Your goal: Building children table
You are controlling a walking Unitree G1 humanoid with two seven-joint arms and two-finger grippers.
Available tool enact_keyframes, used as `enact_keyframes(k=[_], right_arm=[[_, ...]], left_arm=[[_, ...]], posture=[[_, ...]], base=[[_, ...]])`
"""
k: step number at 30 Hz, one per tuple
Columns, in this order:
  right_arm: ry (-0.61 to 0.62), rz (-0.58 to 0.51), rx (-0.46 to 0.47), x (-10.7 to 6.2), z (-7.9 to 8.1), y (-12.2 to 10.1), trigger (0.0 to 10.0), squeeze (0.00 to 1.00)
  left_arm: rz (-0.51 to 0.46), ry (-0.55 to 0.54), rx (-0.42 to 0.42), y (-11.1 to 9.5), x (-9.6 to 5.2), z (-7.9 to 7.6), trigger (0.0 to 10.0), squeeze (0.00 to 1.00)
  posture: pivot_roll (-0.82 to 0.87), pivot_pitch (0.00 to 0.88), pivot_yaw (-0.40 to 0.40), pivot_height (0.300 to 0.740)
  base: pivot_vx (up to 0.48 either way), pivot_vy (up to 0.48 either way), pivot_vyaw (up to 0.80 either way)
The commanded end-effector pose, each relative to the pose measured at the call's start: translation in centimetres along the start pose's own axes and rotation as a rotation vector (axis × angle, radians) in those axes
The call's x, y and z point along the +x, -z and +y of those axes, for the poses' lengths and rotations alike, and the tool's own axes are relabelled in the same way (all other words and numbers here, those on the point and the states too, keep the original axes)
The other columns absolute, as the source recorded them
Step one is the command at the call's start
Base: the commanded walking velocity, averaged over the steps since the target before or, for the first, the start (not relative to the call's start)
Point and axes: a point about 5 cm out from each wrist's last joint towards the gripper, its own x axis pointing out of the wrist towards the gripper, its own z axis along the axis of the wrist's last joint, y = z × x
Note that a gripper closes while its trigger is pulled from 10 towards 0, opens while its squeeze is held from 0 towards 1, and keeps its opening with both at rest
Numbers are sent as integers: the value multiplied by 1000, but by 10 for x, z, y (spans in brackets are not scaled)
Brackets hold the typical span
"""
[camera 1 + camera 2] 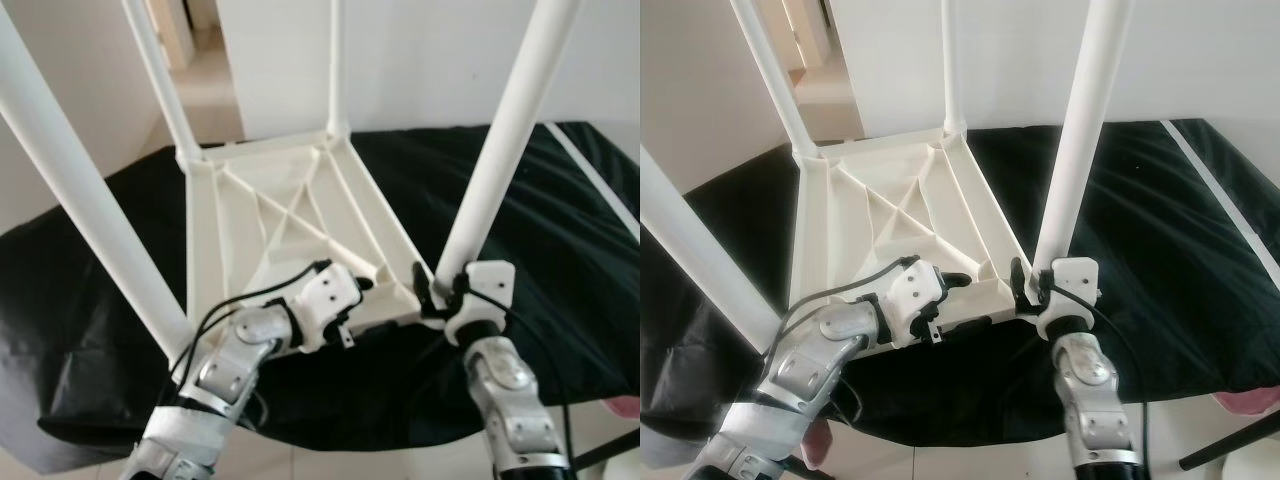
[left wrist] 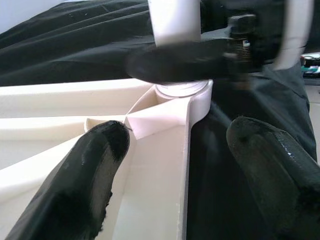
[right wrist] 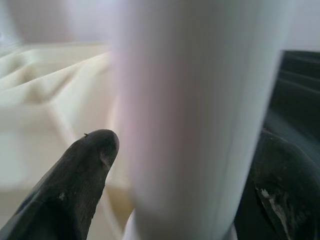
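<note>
A white children's table [image 1: 290,215] lies upside down on a black cloth [image 1: 560,230] with its legs pointing up. My right gripper [image 1: 440,290] is open around the near right leg [image 1: 500,150], just above its socket in the corner. In the right wrist view that leg [image 3: 195,115] stands between the two fingers [image 3: 75,185]. My left gripper [image 1: 365,290] is open at the table's near rim, close to the same corner. In the left wrist view one finger [image 2: 95,170] rests inside the frame and the other is outside, over the cloth.
Three more legs stand up: near left [image 1: 90,200], far left [image 1: 160,75] and far right [image 1: 337,60]. A white wall is behind, with a doorway [image 1: 190,30] at the far left. Something pink [image 1: 625,405] lies on the floor at the lower right.
</note>
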Motion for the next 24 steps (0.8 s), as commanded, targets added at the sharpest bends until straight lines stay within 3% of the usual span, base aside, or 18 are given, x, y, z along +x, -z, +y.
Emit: enact_keyframes(k=[1,5,11,17,24], right_arm=[[-104,-1,7,-3,1,1,10000,0],[-163,17,-12,-2,-4,3,10000,0],[-250,33,-108,14,-23,-3,10000,0],[-296,36,-139,22,-25,-6,10000,0],[-458,82,-197,41,-22,-2,10000,0]], left_arm=[[16,-15,14,1,-1,3,10000,0],[16,-15,17,1,-1,4,10000,0],[16,-22,24,-1,-2,6,10000,0],[15,-25,27,-1,-2,7,10000,0],[13,-37,38,-4,-2,12,10000,0]], posture=[[-139,12,48,740],[-135,13,48,740],[-128,12,47,740],[-121,7,46,740],[-109,0,43,740]], base=[[0,0,0],[0,0,0],[0,0,0],[0,0,0],[0,0,0]])
